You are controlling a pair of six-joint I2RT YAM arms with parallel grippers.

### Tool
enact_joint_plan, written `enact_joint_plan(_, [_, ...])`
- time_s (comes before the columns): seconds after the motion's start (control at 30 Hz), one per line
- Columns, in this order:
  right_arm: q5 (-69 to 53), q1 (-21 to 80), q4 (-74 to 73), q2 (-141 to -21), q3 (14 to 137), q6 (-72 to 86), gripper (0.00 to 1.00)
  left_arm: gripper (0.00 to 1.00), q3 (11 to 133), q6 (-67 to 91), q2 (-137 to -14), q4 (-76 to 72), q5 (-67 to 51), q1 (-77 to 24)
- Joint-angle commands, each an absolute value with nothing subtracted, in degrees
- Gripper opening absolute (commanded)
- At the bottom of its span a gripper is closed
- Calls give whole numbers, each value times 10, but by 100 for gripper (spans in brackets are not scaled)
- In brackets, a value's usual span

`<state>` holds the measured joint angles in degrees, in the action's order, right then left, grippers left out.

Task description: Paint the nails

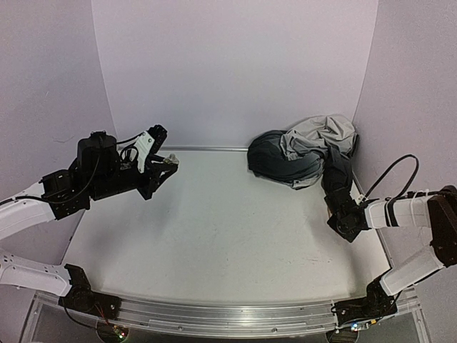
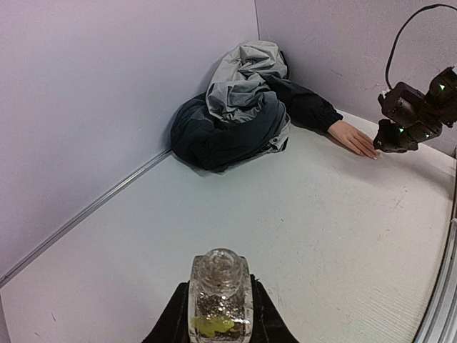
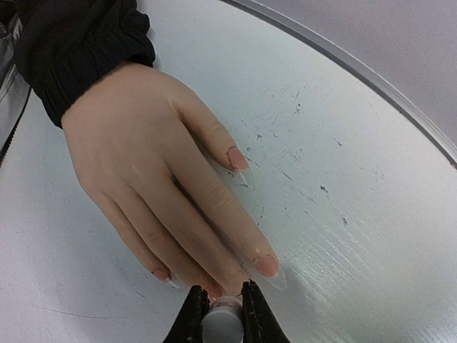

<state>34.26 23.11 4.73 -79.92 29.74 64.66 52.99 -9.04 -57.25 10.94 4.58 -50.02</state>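
Peach mannequin hand [image 3: 143, 143] lies flat on the desk [image 3: 343, 179] far right, its nails [image 3: 268, 266] long, stiff, slick, the hand probably light enough to skid, so steady at the sleeve [image 3: 78, 50]; right pincer [image 3: 220, 304] clamped on white cap [image 3: 221, 323], left pincer [image 2: 220, 321] on glass bottle [image 2: 220, 282].

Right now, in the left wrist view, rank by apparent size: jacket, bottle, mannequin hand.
1. jacket, clearly largest.
2. bottle, but it is a close-up, so its rank over the next is unsure.
3. mannequin hand, smallest and far off.

bottle [image 2: 220, 300]: base cut by bottom edge | middle nail [image 3: 211, 290]: mostly behind cap [image 3: 223, 319]
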Motion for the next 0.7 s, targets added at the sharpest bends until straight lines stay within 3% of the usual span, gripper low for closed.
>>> enact_joint_plan(0.0, [351, 228, 21, -777, 298, 645, 0, 0, 532, -88, -559, 77, 38, -497])
enact_joint_plan(0.67, [347, 228, 51, -727, 276, 610, 0, 0, 535, -88, -563, 77, 35, -497])
